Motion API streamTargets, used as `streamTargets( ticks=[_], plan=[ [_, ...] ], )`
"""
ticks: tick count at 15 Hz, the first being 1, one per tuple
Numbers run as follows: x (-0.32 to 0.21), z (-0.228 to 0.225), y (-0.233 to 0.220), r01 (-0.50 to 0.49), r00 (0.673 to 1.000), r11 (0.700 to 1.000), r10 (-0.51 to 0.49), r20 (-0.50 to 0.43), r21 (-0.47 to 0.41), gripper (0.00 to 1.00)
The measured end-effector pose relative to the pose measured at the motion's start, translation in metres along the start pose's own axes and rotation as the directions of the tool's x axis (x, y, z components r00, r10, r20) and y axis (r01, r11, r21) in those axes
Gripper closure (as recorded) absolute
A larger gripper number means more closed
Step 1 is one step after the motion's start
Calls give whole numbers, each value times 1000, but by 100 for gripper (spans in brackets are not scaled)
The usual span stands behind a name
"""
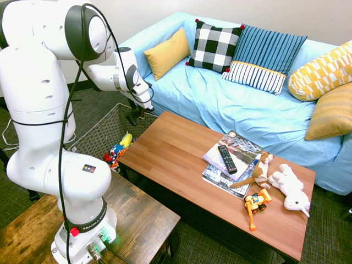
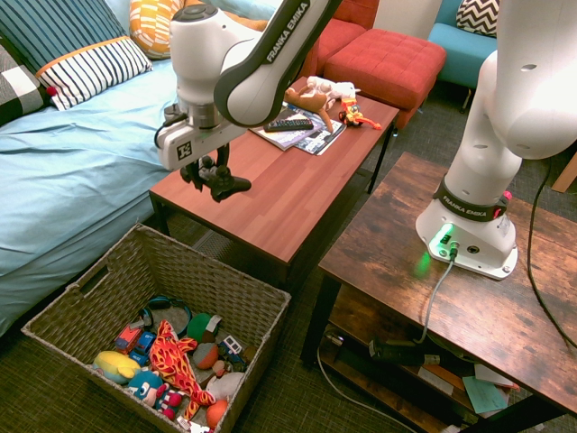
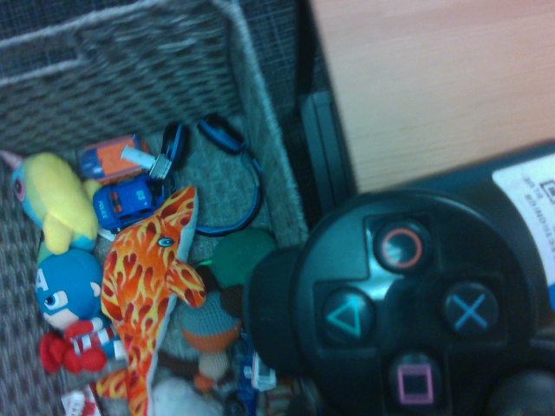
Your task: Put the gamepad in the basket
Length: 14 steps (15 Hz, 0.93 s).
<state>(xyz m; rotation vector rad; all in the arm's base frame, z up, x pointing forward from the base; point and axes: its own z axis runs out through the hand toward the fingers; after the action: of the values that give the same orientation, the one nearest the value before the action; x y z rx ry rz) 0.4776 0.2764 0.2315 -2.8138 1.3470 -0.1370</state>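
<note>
Gripping the gamepad [image 2: 230,187], the claw [image 2: 209,171] hovers between the table's [image 2: 243,216] near end and the basket [image 2: 117,289].

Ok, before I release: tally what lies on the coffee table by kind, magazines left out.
TV remote: 1
Plush toys: 2 (brown plush, white plush)
Toy vehicle: 1
Total: 4

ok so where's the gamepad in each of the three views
First exterior: by the gripper, upper left
Second exterior: gamepad, left of centre, above the wicker basket
Wrist: lower right, large, face buttons showing
Shared landmark: the wicker basket
</note>
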Motion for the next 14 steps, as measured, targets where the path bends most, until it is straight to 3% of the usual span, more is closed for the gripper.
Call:
streamTargets(
  ticks=[7,14],
  plan=[
    [-133,61,-52,118,993,992,-118,12,-37,100],
    [-172,152,-67,150,989,983,-150,8,-108,100]
  ],
)
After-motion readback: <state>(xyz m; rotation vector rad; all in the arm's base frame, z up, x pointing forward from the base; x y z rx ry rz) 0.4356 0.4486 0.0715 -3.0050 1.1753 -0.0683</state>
